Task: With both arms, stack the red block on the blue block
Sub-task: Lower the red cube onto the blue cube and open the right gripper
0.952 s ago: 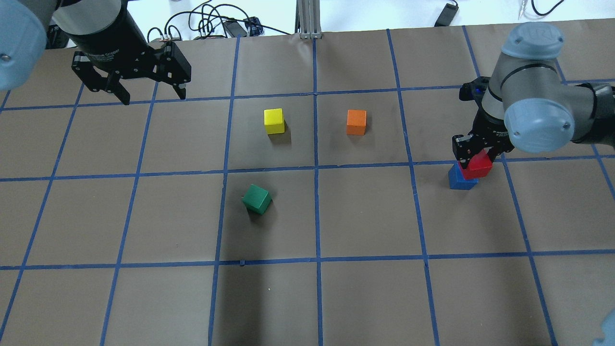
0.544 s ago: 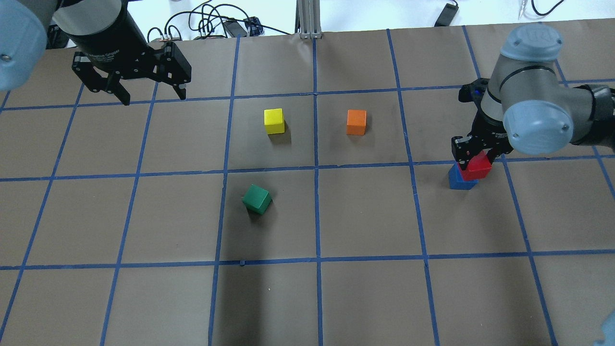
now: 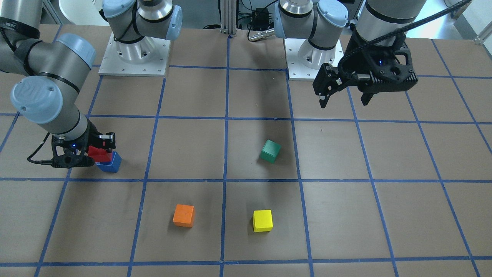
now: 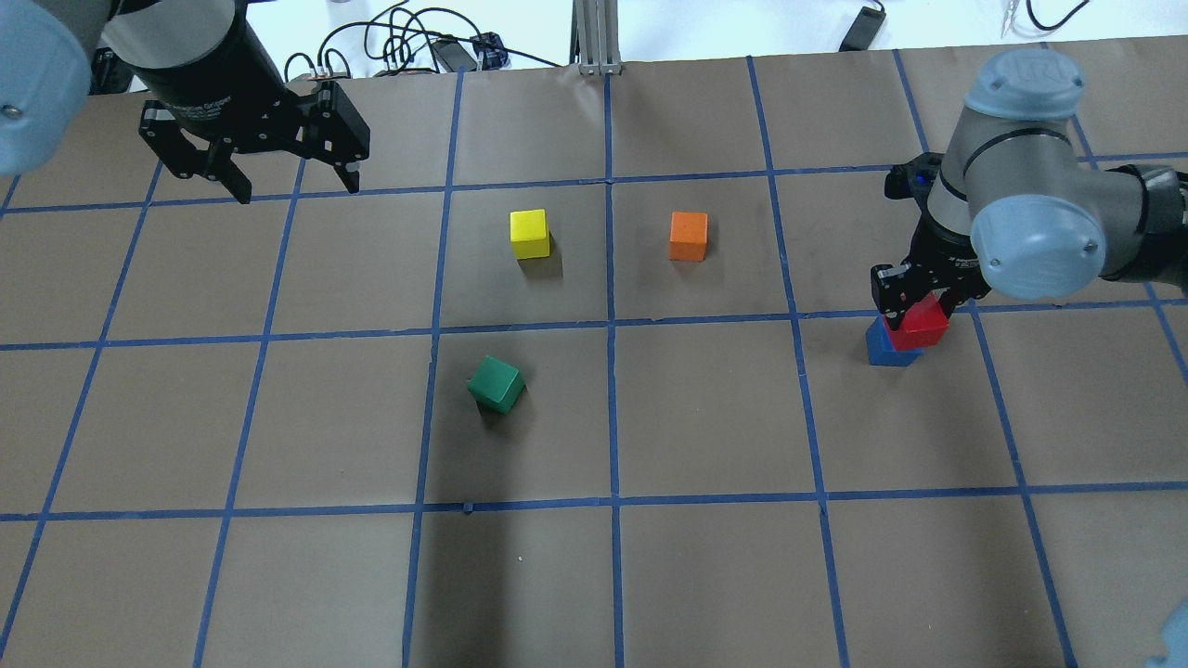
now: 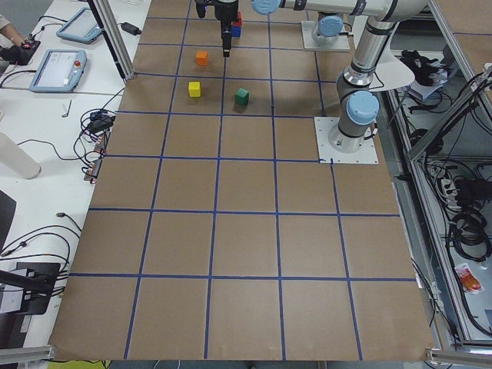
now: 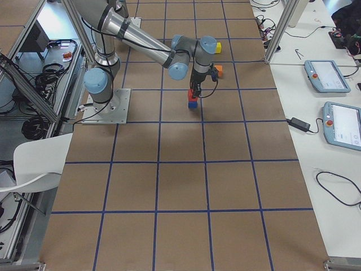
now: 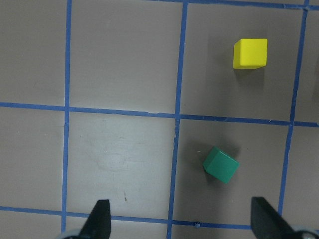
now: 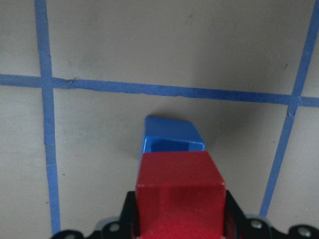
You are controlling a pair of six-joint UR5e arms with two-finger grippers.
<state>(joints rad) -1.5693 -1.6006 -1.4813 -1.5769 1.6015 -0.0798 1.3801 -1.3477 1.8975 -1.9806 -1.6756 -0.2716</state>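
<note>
My right gripper is shut on the red block and holds it just over the blue block, overlapping it and offset toward one side. In the front view the red block sits above the blue block beside the right gripper. In the right wrist view the red block fills the gripper and the blue block shows just beyond it. I cannot tell whether the blocks touch. My left gripper is open and empty, high over the far left; it also shows in the front view.
A yellow block, an orange block and a tilted green block lie mid-table on the brown paper with its blue tape grid. The green block and yellow block show below the left wrist. Cables lie beyond the far edge.
My right gripper with the red block has not moved. The left arm has not moved.
</note>
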